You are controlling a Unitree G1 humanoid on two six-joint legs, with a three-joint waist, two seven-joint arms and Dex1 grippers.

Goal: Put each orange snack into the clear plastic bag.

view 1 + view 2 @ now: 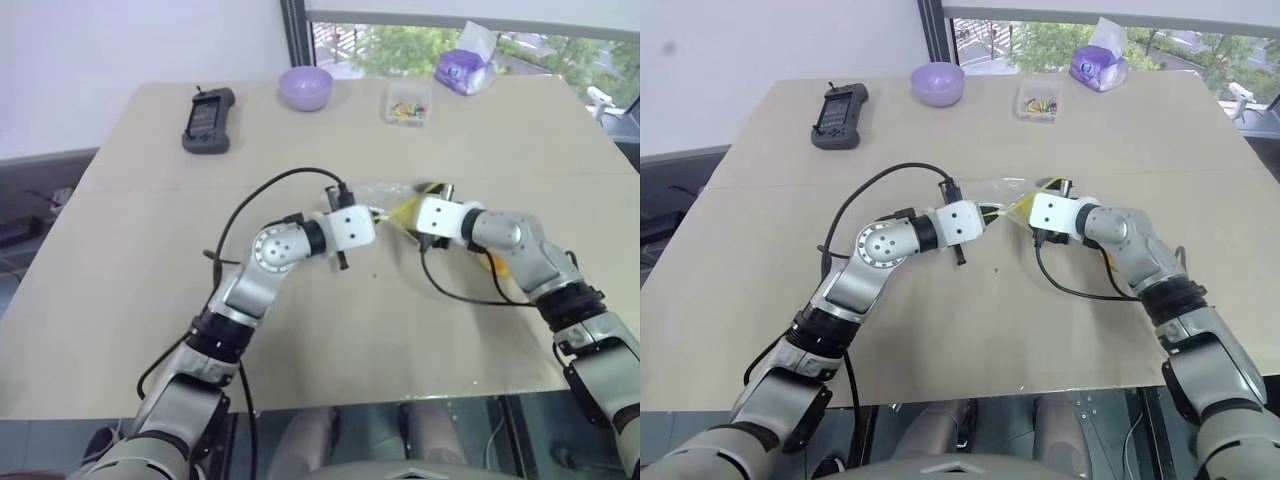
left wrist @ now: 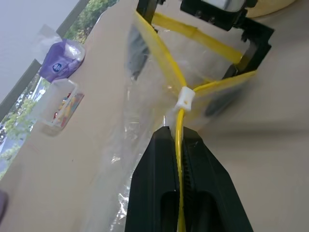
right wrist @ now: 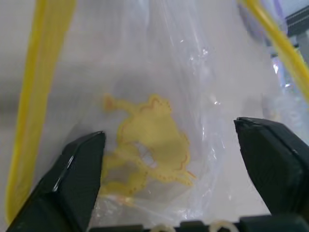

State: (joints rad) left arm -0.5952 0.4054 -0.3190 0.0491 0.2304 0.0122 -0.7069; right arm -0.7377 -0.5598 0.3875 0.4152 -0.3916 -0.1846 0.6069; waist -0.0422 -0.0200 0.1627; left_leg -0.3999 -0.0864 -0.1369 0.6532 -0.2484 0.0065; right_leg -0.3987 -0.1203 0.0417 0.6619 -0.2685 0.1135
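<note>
**Bag held open at mid-table, bun still outside it**

The left gripper (image 2: 181,145) is pinched tight on the yellow zip strip of the clear plastic bag (image 2: 159,82), just behind the strip's white slider. The right gripper (image 3: 169,154) has its two black fingers spread wide inside the bag's mouth, stretching the yellow edges apart so the opening forms a triangle. Through the film in the right wrist view a yellow cartoon print shows on the bag; no snack can be seen inside it.

The orange snack (image 1: 497,264) lies on the table (image 1: 120,300) just behind the right forearm, which covers most of it; it is outside the bag and near it.

At the far edge stand a purple bowl (image 1: 305,87), whose contents cannot be made out, a small clear box (image 1: 408,103) holding colourful bits, and a purple tissue pack (image 1: 463,70). A dark handheld device (image 1: 208,120) lies left of the bowl.
</note>
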